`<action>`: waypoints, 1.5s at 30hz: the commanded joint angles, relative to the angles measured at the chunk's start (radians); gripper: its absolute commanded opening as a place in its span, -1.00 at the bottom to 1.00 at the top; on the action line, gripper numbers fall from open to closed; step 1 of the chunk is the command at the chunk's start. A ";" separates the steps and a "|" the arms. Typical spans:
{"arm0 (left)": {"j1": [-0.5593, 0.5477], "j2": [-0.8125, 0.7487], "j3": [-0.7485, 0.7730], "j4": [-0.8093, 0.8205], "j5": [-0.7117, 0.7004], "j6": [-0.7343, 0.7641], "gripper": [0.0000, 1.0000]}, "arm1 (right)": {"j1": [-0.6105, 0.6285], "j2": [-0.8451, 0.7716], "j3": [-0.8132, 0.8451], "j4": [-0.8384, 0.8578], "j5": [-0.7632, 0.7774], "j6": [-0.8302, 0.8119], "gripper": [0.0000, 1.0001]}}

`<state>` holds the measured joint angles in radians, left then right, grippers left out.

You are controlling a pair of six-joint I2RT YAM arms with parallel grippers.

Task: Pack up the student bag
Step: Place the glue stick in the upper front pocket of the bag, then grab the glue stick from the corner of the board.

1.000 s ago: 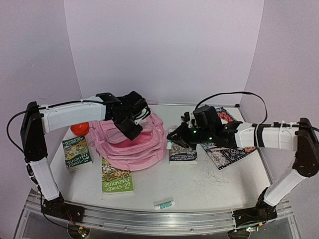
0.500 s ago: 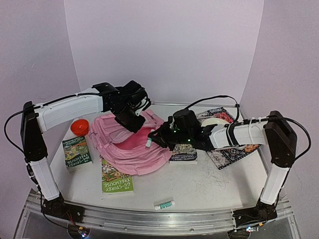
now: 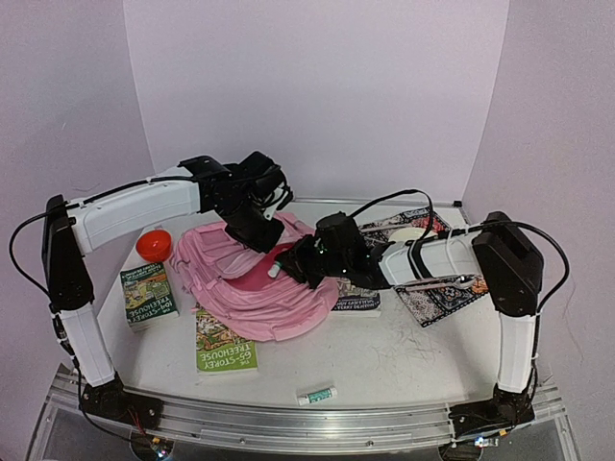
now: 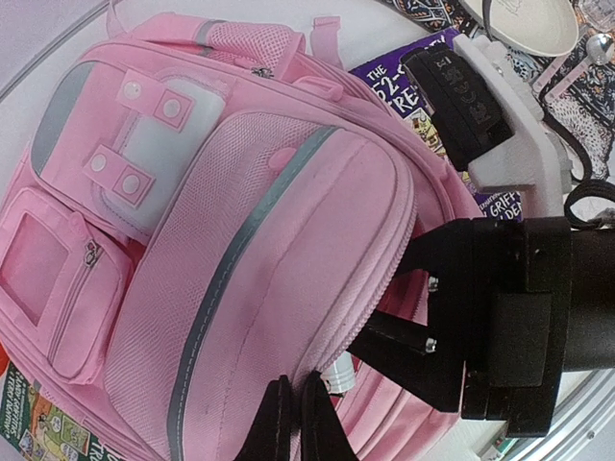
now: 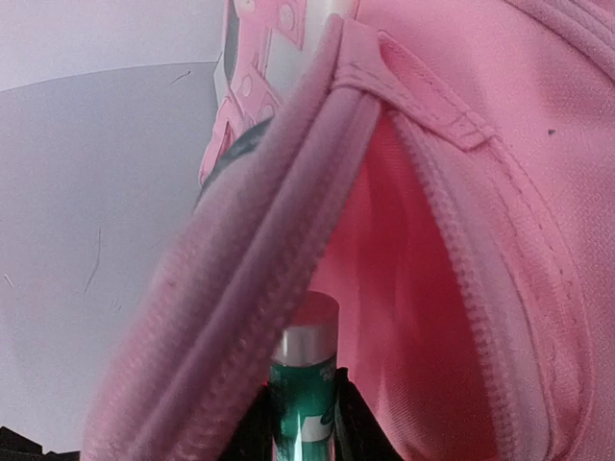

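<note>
The pink student bag (image 3: 235,288) lies on the table at centre left, front pockets up. My left gripper (image 3: 256,233) is shut on the zip edge of its front flap (image 4: 288,288) and holds the main opening apart; its fingertips (image 4: 296,423) pinch the fabric. My right gripper (image 3: 286,266) is shut on a green and white glue stick (image 5: 303,384) with a white cap. The cap end sits at the mouth of the opening, with the pink lining (image 5: 404,317) ahead of it. The cap also shows in the left wrist view (image 4: 338,376).
Books lie left of the bag (image 3: 147,293), in front of it (image 3: 224,341) and under my right arm (image 3: 354,300). A red round object (image 3: 154,246) sits at the back left. A second glue stick (image 3: 316,395) lies near the front edge. A patterned mat (image 3: 437,293) with a plate (image 3: 411,233) is at the right.
My right arm has reached left with the glue stick, from over the book to the bag's opening. My left gripper has lifted the flap slightly higher.
</note>
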<state>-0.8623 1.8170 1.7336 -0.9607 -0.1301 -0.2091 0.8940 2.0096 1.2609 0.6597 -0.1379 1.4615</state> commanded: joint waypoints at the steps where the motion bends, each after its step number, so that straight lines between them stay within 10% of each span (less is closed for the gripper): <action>1: 0.000 -0.014 0.062 0.045 -0.001 -0.021 -1.00 | 0.007 -0.008 0.052 0.045 0.005 -0.012 -0.37; 7: 0.000 -0.011 0.056 0.045 -0.018 -0.019 -1.00 | 0.007 -0.039 0.032 0.026 -0.013 -0.053 0.01; 28: 0.019 0.009 0.042 0.046 -0.092 0.016 -1.00 | 0.063 -0.432 -0.255 -0.299 -0.093 -0.847 0.21; 45: 0.076 -0.036 -0.037 0.056 -0.103 0.024 -1.00 | 0.270 -0.381 -0.182 -0.843 -0.074 -1.280 0.25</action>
<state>-0.8029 1.8324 1.7092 -0.9379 -0.1865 -0.1829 1.1154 1.5999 1.0114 -0.0044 -0.2246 0.2808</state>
